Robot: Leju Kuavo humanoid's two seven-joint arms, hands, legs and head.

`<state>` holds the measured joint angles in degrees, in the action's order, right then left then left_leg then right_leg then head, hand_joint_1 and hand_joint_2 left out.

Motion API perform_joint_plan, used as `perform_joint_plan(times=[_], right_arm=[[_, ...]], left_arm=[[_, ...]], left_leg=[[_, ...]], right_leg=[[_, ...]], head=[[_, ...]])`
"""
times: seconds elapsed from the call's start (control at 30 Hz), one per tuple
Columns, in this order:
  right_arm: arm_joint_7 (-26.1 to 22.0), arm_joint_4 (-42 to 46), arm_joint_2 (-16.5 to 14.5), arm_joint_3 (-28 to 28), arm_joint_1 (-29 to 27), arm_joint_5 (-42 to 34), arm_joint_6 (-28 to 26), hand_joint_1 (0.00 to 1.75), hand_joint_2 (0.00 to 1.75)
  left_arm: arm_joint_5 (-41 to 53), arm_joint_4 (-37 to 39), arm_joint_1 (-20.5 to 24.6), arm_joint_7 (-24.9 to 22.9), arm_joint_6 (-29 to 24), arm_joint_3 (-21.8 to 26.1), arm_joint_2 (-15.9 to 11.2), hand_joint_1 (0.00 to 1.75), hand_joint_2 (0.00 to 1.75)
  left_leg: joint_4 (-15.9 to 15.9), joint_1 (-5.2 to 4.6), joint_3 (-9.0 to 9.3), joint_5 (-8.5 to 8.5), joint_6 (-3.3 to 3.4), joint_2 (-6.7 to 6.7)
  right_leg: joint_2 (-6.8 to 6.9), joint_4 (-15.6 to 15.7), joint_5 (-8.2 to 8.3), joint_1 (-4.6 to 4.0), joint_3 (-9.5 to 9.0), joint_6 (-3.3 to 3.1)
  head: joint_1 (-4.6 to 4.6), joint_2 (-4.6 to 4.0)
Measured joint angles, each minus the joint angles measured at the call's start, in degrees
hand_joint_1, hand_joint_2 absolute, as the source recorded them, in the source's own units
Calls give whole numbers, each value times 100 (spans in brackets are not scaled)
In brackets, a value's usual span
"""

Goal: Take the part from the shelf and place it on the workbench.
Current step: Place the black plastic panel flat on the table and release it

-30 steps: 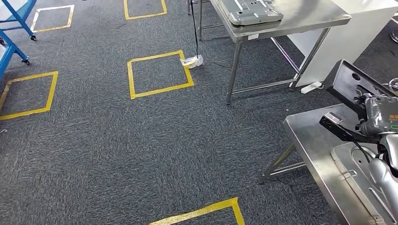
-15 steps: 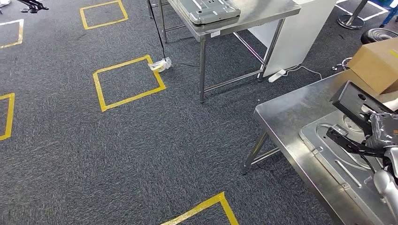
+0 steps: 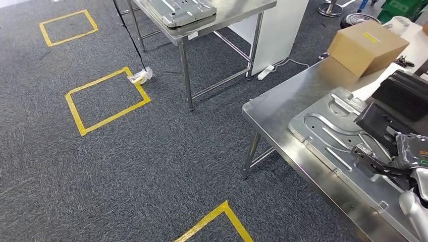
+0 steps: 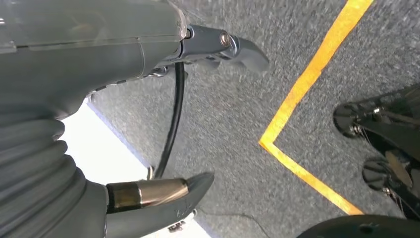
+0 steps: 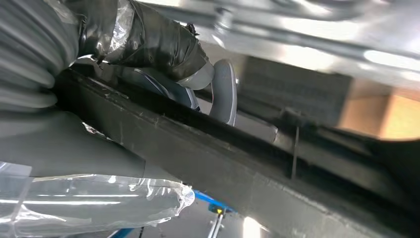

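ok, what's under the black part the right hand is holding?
The black part is over a stamped metal panel lying flat on the steel workbench. The right hand grips it. The panel's stretch beneath the part is hidden.

Black part [image 3: 391,113]: a flat, dark panel with small holes, at the right edge of the head view, held tilted above the workbench [image 3: 282,113]. The workbench is a bare steel table on thin legs, filling the lower right of the frame, with a stamped metal plate [image 3: 328,126] lying flat on it.
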<state>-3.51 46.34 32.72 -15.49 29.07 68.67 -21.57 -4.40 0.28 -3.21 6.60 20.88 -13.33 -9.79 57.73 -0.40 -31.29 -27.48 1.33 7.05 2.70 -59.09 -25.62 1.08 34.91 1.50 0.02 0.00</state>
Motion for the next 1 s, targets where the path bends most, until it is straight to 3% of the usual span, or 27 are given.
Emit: perform_joint_plan(times=[0.03, 0.07, 0.13, 0.2, 0.23, 0.27, 0.3, 0.4, 0.43, 0.5, 0.57, 0.77, 1.0], right_arm=[[2, -19, -3, 2, 2, 4, -1, 175, 175], [17, -40, -9, 3, 12, 20, 1, 175, 175], [81, -95, -46, 5, 55, 118, 3, 175, 175], [127, -208, -121, -1, 103, 254, 4, 87, 87], [123, -286, -162, -7, 115, 302, 8, 44, 44], [107, -371, -199, -14, 125, 327, 16, 0, 0], [92, -450, -233, -22, 139, 344, 26, 0, 0], [74, -669, -345, -40, 248, 405, 47, 0, 0], [62, -736, -386, -44, 297, 422, 36, 0, 0], [19, -852, -464, -51, 374, 429, -23, 0, 0], [-54, -927, -533, -67, 442, 400, -116, 0, 0], [-184, -882, -715, -140, 561, 305, -236, 0, 0], [-287, -646, -801, -171, 537, 171, -363, 0, 0]], left_arm=[[-2, 0, 10, 0, -1, -1, 0, 0, 175], [-7, 0, 20, 0, -1, -2, 1, 0, 175], [-23, 0, 28, 0, -4, -6, 4, 0, 175], [-40, 0, 17, 0, -9, -12, 9, 0, 175], [-49, 0, 13, 0, -12, -17, 11, 0, 175], [-56, 0, 12, 0, -12, -23, 14, 0, 175], [-66, 0, 12, 0, -12, -28, 18, 0, 131], [-87, 0, 20, 0, -12, -37, 21, 0, 0], [-91, 0, 24, 0, -12, -38, 20, 0, 0], [-96, 0, 33, -1, -13, -39, 26, 0, 0], [-99, 0, 37, -3, -15, -41, 33, 0, 0], [-115, 0, 48, -4, -25, -54, 65, 0, 0], [-151, 0, 47, -7, -32, -77, 80, 0, 0]], left_leg=[[8, 10, 7, -22, -31, -3], [73, 25, -7, -81, -61, -100], [514, 58, -196, -364, -105, -416], [1255, 66, -564, -703, -108, -622], [1531, 64, -716, -774, -102, -647], [1620, 62, -785, -735, -86, -656], [1498, 58, -754, -594, -60, -659], [426, 23, -297, -36, 58, -707], [188, 11, -193, 46, 80, -719], [61, 2, -140, 73, 50, -717], [50, -6, -132, 86, 25, -715], [60, -18, -149, 105, 58, -727], [63, -19, -155, 105, 72, -727]], right_leg=[[-41, 3, 6, 8, 1, -35], [-77, 14, 14, 18, 0, -73], [-145, 33, 30, 27, -2, -152], [-211, 33, 31, -3, 3, -197], [-244, 32, 31, -21, 2, -205], [-274, 30, 30, -39, 0, -208], [-301, 27, 29, -54, -2, -209], [-379, 11, 30, -79, 0, -200], [-397, 5, 32, -82, 5, -187], [-413, -11, 21, -96, 14, -178], [-409, -15, 19, -91, 16, -178], [-399, 28, 59, -79, 8, -121], [-399, 38, 70, -77, 11, -104]], head=[[-1, 0], [-2, 0], [-5, 0], [-5, 0], [-4, 0], [-4, 0], [-4, 0], [-2, 0], [-1, 0], [3, 0], [4, 0], [5, 0], [4, 0]])
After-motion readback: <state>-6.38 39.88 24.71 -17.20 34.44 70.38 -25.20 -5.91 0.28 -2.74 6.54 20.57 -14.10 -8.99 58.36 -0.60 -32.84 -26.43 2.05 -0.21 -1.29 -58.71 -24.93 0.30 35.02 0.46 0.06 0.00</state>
